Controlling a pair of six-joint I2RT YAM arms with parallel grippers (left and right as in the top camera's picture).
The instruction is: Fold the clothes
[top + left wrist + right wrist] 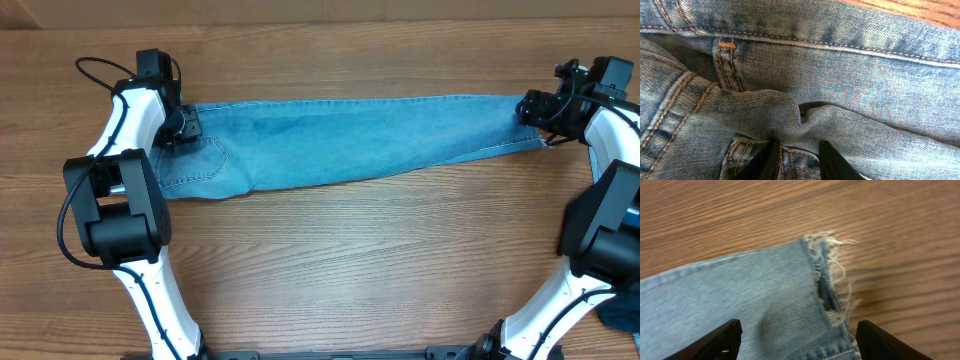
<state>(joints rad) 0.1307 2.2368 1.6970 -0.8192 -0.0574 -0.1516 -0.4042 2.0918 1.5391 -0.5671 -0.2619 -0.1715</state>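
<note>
Hold the left end effector [799,162] narrow, pinched on the bunched jeans [350,140] between its fingertips [765,162], just short of the waistband [840,47] ahead. Close the right end effector [797,330], spread wide astride the frayed hem [815,275] and apparently gripping nothing yet, right at the fringe [842,272]. Lift both ends evenly, with the jeans stretched flat along the desk [350,260] between them kept taut.

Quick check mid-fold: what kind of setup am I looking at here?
Probably a tabletop robot workstation: a wood-grain table, jeans spread flat, with the left arm and right arm flanking them.
</note>
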